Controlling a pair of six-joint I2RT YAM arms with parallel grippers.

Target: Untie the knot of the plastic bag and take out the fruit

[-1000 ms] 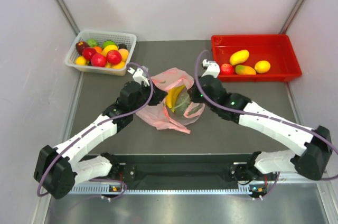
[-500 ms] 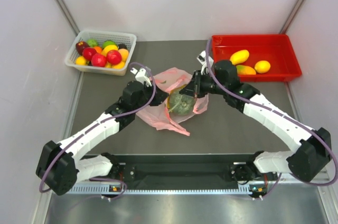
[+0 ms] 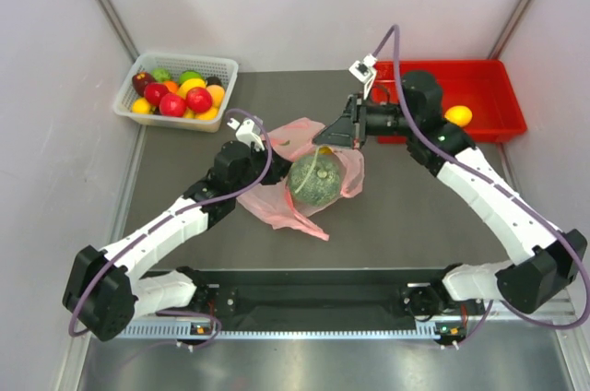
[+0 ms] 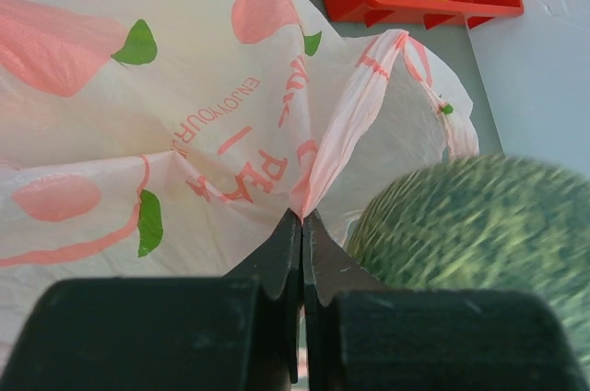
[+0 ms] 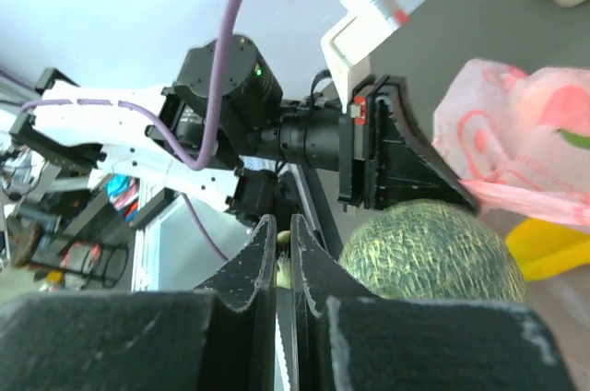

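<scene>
The pink plastic bag (image 3: 277, 197) lies open mid-table. My left gripper (image 3: 273, 162) is shut on one of its strap handles (image 4: 359, 105), pinched at the fingertips in the left wrist view (image 4: 301, 216). The knot is out of view. My right gripper (image 3: 320, 140) is shut on the stem of the round grey-green melon (image 3: 316, 179), which hangs just above the bag's mouth. In the right wrist view the gripper (image 5: 292, 220) has a yellow-green stub between its jaws, with the melon (image 5: 429, 253) beside them. Yellow bananas (image 5: 544, 257) show under the bag's edge.
A white basket (image 3: 184, 57) of small round fruits stands at the back left. A red tray (image 3: 489, 87) with a lemon (image 3: 458, 115) sits at the back right, partly behind my right arm. White walls close in the table.
My right gripper has risen and drawn back toward the red tray, pulling the melon up out of the bag by its stem. The left gripper has kept its hold on the bag.
</scene>
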